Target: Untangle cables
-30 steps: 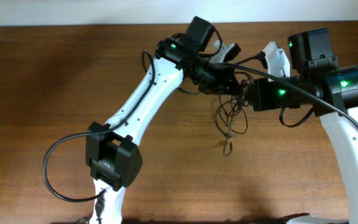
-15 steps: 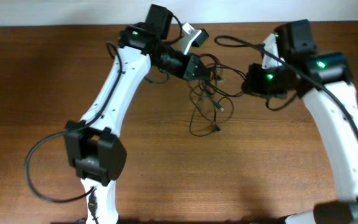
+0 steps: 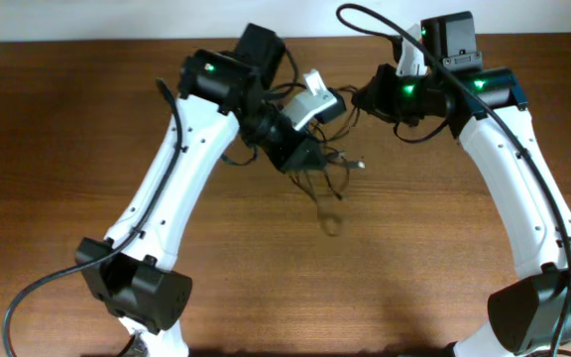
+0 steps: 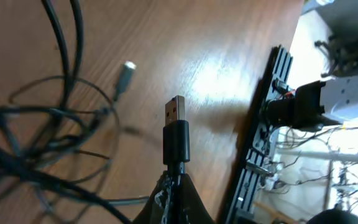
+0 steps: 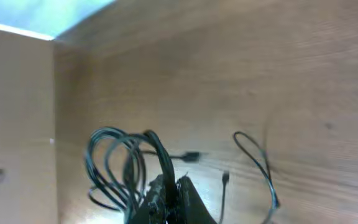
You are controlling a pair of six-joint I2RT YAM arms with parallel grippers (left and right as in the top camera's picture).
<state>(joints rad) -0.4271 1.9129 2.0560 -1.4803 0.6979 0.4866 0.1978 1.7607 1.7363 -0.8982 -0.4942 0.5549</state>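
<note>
**Both grippers clamped on the cables (image 3: 323,171)**

The cables form a loose black tangle over the far middle of the table (image 3: 57,178), strung between the two arms. The left gripper (image 3: 303,157) is pinched tight on one cord. In its wrist view the fingers (image 4: 166,202) meet just beneath a USB plug (image 4: 176,118), which stands upright out of the pinch with its metal end on top. Left of that plug the rest of the tangle spreads above the wood, and a silver-tipped plug (image 4: 124,76) sits beside it, apart from the held one.

The right gripper (image 3: 367,99) is likewise closed with no gap, holding cords of the same tangle. Its wrist view shows several black loops (image 5: 114,158) rising from between the closed fingers. To their right, one thin strand curls low over the table; whether it touches the wood cannot be told.

From overhead the two grippers are near each other, the right one farther back. A blurred strand trails from the tangle toward the near edge.
</note>
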